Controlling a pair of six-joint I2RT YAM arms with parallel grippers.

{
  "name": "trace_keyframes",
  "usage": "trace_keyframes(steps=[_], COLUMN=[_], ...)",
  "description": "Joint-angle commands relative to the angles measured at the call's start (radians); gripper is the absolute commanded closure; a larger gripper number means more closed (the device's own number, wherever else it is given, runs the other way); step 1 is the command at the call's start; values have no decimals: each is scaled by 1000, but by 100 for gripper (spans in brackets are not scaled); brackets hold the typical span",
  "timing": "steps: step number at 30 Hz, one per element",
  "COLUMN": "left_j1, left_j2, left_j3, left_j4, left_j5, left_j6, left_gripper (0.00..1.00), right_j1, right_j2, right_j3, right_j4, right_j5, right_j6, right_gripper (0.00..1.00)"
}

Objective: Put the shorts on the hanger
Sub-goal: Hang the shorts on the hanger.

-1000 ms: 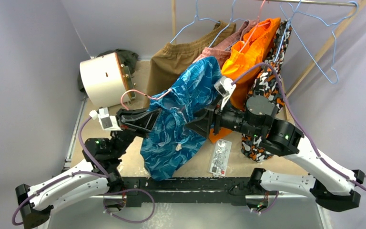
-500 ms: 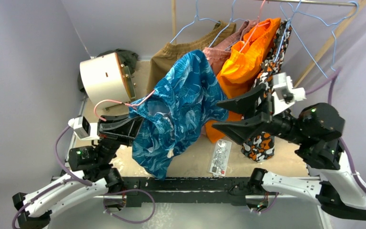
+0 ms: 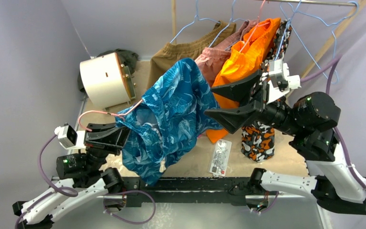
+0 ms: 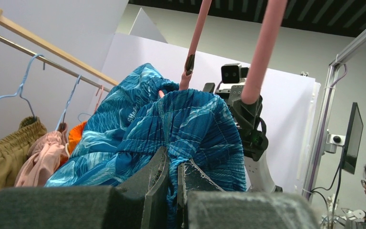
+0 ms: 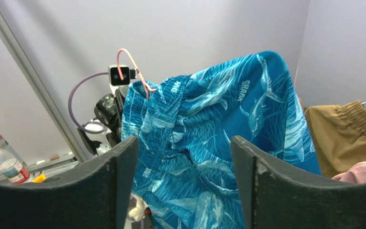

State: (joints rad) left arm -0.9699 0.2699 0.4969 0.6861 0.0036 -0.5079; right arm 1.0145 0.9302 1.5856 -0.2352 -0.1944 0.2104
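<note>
The shiny blue-and-teal shorts (image 3: 171,114) hang draped over the pink-red hanger, whose hook (image 3: 100,113) sticks out to the left. My left gripper (image 3: 120,137) holds them up above the table at the left. In the left wrist view its jaws (image 4: 172,168) are shut on a fold of the shorts (image 4: 190,119), and the hanger's two pink wires (image 4: 264,52) rise above. My right gripper (image 3: 208,101) stands open just right of the shorts, apart from them. In the right wrist view the shorts (image 5: 209,133) and the hanger's hook (image 5: 131,62) lie beyond its open jaws (image 5: 183,141).
A rack at the back carries light blue hangers (image 3: 314,52), brown shorts (image 3: 181,55), a pink garment (image 3: 214,57), orange shorts (image 3: 248,57) and a black, orange and white patterned garment (image 3: 257,138). A white drum (image 3: 102,78) stands back left. A clear packet (image 3: 220,156) lies on the table.
My right gripper has drawn back to the right, risen and opened wider, away from the shorts. The left arm has carried the shorts and hanger leftward and nearer the front edge.
</note>
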Motion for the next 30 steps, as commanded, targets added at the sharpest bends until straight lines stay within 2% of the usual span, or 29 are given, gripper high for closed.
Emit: trace_keyframes(steps=[1, 7, 14, 22, 30], left_j1=[0, 0, 1, 0, 0], left_j2=[-19, 23, 101, 155, 222], left_j3=[35, 51, 83, 83, 98], left_j4=[-13, -3, -11, 10, 55], left_j5=[-39, -34, -58, -115, -88], left_j6=[25, 37, 63, 98, 92], left_gripper=[100, 100, 100, 100, 100], right_j1=[5, 5, 6, 6, 7], right_j2=[27, 84, 178, 200, 216], right_j3=[34, 38, 118, 98, 92], right_j4=[-18, -47, -123, -166, -190], right_j5=[-47, -14, 53, 140, 200], right_j6=[33, 54, 50, 42, 32], right_gripper=[23, 22, 30, 34, 36])
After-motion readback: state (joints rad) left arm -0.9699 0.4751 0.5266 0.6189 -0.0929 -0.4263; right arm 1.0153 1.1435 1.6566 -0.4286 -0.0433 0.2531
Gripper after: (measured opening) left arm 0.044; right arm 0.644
